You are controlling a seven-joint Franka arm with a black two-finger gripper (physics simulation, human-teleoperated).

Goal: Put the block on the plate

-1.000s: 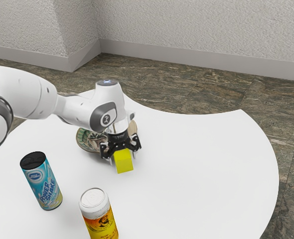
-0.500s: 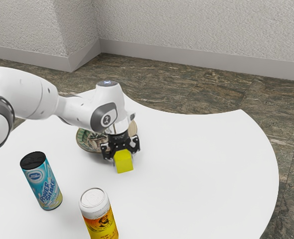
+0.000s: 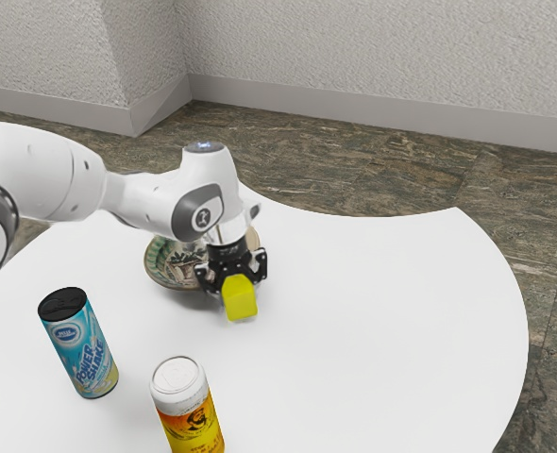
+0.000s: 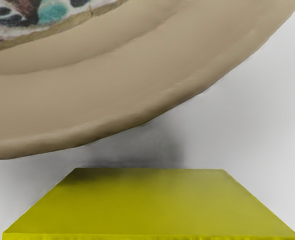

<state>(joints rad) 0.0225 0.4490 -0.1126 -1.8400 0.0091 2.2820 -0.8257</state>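
Logging grip. pos.: gripper [image 3: 240, 287], blk., at near side of plate in ext. view, pointing down. Jaws closed in on yellow block [image 3: 241, 304] from two sides, pinching it; upper part of blk. sits up betw. the fingers, lower part sticks out below. Blk. leans slightly in ext. view and looks to be up off the tabletop; exact clearance can't be read.

Block loc.: outside the rim of the plate [image 3: 155, 273], just beside it. Wrist view agrees: top face of blk. faces the cam., w/ a strip of white tabletop and a soft grey shadow betw. it & the plate's edge.

Plate: round, wide tan rim, patterned centre (teal, brown, dk. & white patches per wrist view). Lies on white table [image 3: 401, 321]; partly hidden behind the hand in ext. view.

Arm [image 3: 61, 179]: white, enters from ext. view's left, bends down at the wrist to the grip.

Other items, same table: blue can [image 3: 82, 347], blk. lid, lettering reads "POWER SHAKE", standing upright twd. ext. view's left, well apart fr. plate. Yellow-orange can [image 3: 192, 415], white top, bearded face printed on side, upright, nearer the cam., base cut off by frame edge. Both cans apart fr. blk. and fr. each other.

Bkgd.: mottled brown-grey floor [image 3: 382, 165], textured pale wall [image 3: 354, 47] w/ plain baseboard [image 3: 354, 109]. Table edge curved, w/ an inward sweep on far side.
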